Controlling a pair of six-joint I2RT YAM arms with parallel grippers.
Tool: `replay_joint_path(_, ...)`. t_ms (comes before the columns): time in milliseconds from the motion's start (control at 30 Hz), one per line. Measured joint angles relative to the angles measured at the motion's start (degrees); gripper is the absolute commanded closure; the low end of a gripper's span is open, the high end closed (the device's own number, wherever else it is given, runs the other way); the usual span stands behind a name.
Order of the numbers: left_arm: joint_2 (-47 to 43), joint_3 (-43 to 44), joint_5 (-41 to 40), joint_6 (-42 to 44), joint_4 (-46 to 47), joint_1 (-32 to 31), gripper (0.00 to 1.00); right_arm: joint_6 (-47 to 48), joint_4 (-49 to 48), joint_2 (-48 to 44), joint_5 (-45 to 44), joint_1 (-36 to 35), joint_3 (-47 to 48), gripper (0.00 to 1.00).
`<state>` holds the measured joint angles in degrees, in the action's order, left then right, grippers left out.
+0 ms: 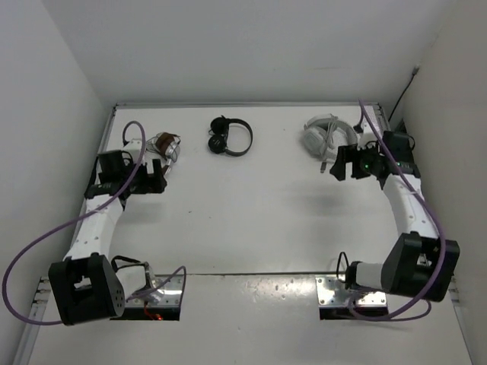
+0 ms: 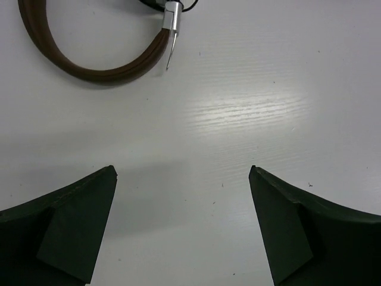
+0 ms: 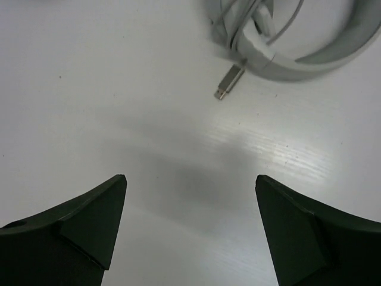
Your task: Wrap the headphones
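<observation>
Headphones lie just ahead of left arm, its jaws spread wide, empty; headband curves ahead-left of them. Right arm, jaws likewise parted, close to white headphones.

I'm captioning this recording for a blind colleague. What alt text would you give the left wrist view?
The left hand hangs open over a white table, both dark fingers at the bottom edge with nothing between them. At top left lies the curved brown headband of the headphones, ending in a silver slider.
</observation>
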<state>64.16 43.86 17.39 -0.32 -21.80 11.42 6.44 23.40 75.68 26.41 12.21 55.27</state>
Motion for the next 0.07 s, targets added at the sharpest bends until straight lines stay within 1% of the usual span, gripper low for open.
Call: replay_joint_path(67, 0.0, 0.0, 0.44, 1.11, 0.42, -0.17, 0.01, 0.2, 0.96, -2.1, -1.05, -0.02, -2.08, 0.11)
